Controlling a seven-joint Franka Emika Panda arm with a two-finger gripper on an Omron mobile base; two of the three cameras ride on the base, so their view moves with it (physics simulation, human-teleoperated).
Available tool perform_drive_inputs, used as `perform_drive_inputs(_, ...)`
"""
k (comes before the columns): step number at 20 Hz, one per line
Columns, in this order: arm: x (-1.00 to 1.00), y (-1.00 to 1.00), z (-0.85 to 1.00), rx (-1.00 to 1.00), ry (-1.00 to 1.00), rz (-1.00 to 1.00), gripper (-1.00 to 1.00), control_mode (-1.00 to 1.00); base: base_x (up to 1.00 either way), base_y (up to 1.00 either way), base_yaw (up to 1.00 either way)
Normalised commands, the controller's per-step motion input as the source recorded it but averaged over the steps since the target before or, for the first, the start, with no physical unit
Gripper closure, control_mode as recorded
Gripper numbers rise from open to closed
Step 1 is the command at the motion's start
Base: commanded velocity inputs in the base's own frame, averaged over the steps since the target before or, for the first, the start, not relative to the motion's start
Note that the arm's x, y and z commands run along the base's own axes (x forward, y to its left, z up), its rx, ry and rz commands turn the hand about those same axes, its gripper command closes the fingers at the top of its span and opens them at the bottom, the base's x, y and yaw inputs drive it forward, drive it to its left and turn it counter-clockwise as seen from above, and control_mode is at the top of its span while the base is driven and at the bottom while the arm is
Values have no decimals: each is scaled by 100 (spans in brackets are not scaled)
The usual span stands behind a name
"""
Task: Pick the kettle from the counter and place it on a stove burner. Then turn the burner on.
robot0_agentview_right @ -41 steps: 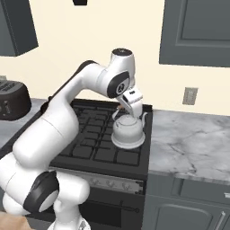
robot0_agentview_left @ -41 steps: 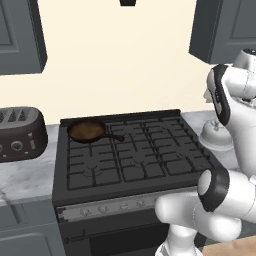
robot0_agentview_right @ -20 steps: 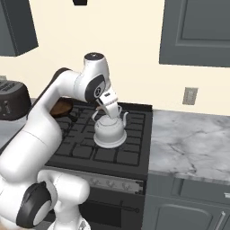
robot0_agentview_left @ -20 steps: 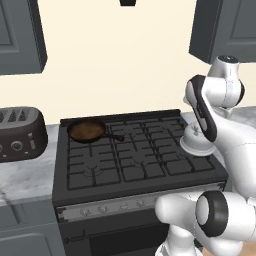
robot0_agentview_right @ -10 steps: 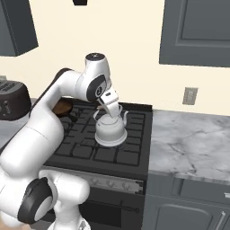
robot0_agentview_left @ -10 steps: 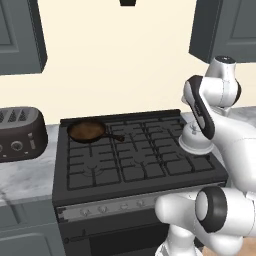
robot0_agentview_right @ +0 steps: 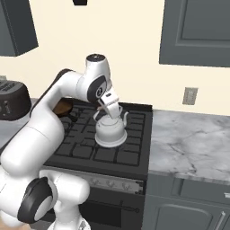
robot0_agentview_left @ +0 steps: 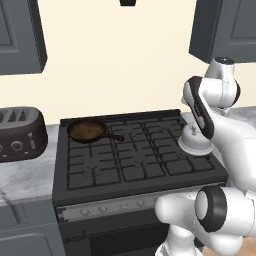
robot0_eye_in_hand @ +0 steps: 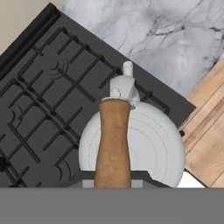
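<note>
The end effector [robot0_agentview_right: 107, 108] sits at the top of the kettle [robot0_agentview_right: 110, 130], right over its brown wooden handle [robot0_eye_in_hand: 112, 142], and its fingertips are clamped on the handle. The kettle hangs upright just above the grate of the stove burner [robot0_agentview_right: 130, 140] at the front right of the black range, spout [robot0_eye_in_hand: 127, 68] toward the marble tabletop [robot0_agentview_right: 193, 143] beside the range. Farther back, a dark frying pan [robot0_agentview_left: 87, 131] rests on the rear left burner, and a toaster [robot0_agentview_left: 20, 133] stands on the tabletop left of the range.
</note>
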Motion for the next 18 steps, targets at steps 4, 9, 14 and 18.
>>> perform_drive_inputs(4, 5, 0, -19, 0, 0, 0, 100, -100, 0, 0, 0)
perform_drive_inputs(9, 7, 0, -16, 0, 0, 0, 100, -100, 0, 0, 0)
perform_drive_inputs(14, 14, 0, -9, 0, 0, 0, 100, -100, 0, 0, 0)
perform_drive_inputs(18, 13, 0, -7, 0, 0, 0, 100, -100, 0, 0, 0)
